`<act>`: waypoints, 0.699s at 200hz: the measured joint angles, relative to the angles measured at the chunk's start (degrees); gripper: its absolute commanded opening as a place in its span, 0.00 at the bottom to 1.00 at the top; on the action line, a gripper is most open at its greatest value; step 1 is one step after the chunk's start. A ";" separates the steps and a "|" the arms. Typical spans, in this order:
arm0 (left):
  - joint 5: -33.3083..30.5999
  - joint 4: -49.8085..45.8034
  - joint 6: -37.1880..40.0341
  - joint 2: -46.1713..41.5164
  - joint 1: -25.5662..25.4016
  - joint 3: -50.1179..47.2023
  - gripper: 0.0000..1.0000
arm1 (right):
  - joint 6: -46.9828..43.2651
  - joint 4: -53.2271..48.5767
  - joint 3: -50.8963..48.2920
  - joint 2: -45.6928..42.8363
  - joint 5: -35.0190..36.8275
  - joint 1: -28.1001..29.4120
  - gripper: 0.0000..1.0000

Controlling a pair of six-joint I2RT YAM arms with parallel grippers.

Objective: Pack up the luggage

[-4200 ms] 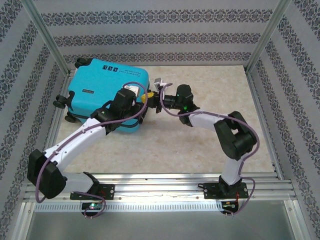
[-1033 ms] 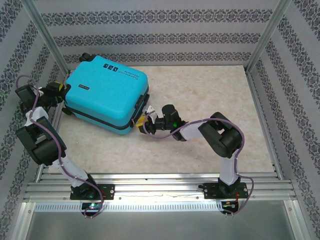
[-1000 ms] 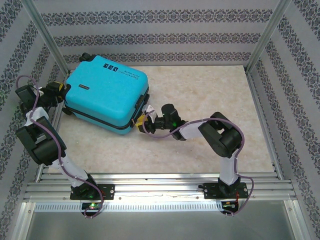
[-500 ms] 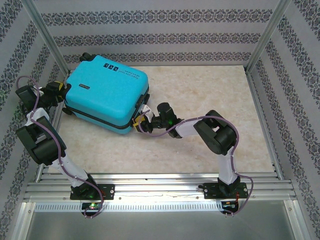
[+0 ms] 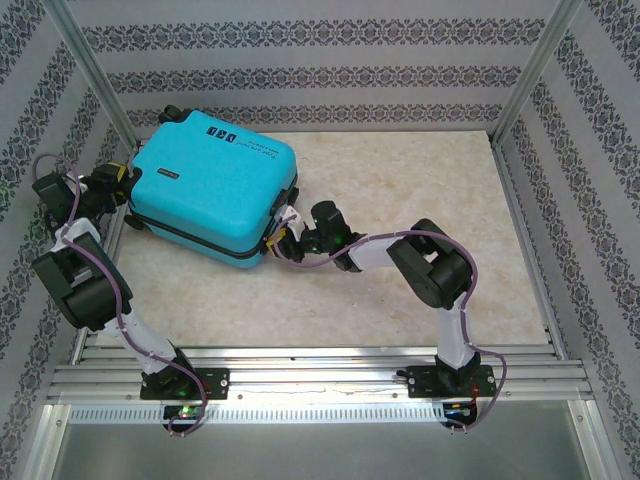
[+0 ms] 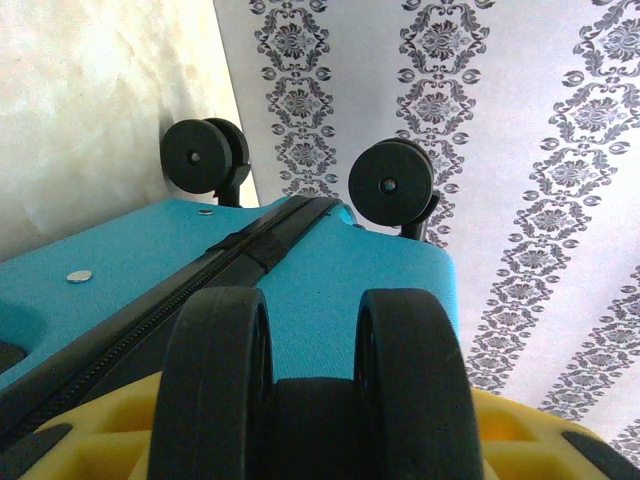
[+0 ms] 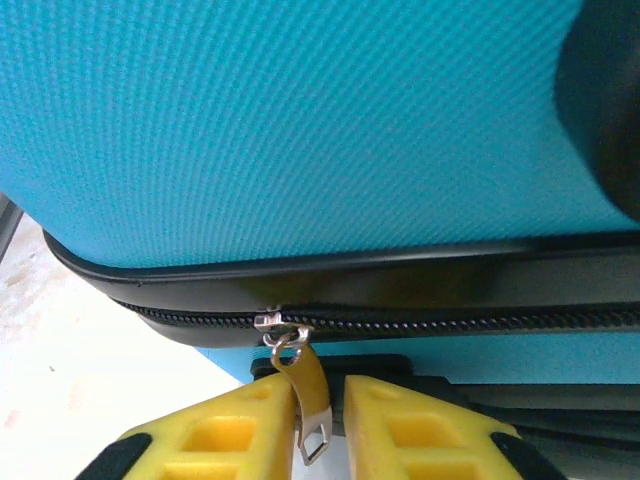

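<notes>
The luggage (image 5: pixel 210 185) lies flat and shut toward 10 o'clock of the worktop (image 5: pixel 420 170), so packing looks down to its last step: running the zipper round. At the case's 4 o'clock corner the right claw (image 7: pixel 320 428) has its yellow fingers (image 7: pixel 245 432) standing narrowly either side of the small metal zipper pull (image 7: pixel 303 395); whether they already pinch it I cannot tell. At the case's 9 o'clock end the left claw (image 5: pixel 115 180) is clamped around a black caster wheel (image 6: pixel 315 390), apparently bracing the case. The next move calls for a firm pinch on the thin tab, then a pull along the black zipper band (image 7: pixel 450 322) while the brace holds. The shell is bright turquoise with a fine woven grain, black wheels, and small black marks on top.
</notes>
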 measured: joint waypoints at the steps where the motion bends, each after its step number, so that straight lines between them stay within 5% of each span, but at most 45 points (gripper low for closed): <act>1: 0.00 0.09 0.00 0.00 0.00 -0.02 0.00 | 0.04 -0.04 0.00 0.00 0.04 0.00 0.17; 47: 0.39 3.48 -1.70 0.00 0.02 -1.49 0.00 | 0.63 0.00 0.92 0.04 0.22 0.48 0.24; 72: 0.55 4.98 -2.56 0.17 0.02 -1.92 0.00 | 0.92 0.02 0.94 0.17 0.07 0.39 0.00; 140: 0.90 8.00 -4.22 0.63 0.02 -2.67 0.00 | 1.18 0.94 0.42 0.20 -2.75 0.42 0.00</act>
